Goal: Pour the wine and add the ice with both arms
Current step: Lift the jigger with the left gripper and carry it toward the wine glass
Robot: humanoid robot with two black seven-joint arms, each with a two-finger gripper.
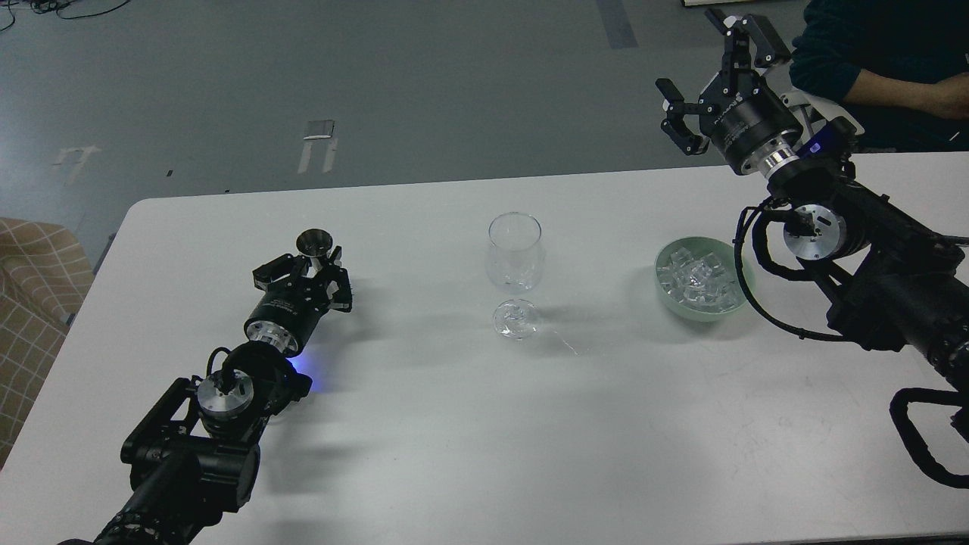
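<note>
An empty clear wine glass [515, 253] stands at the middle of the white table [484, 424]. A small metal jigger [314, 244] stands at the left. My left gripper [316, 266] has its fingers closed in on the jigger's narrow waist. A pale green bowl [738, 291] at the right holds a heap of clear ice [696, 276]. My right gripper [715, 79] is open and empty, held high over the table's far edge, behind the bowl. No wine bottle is in view.
A person in a dark top [870, 45] sits at the far right corner, close to my right gripper. A tan checked seat [30, 288] stands off the table's left edge. My right arm [870, 265] lies beside the bowl.
</note>
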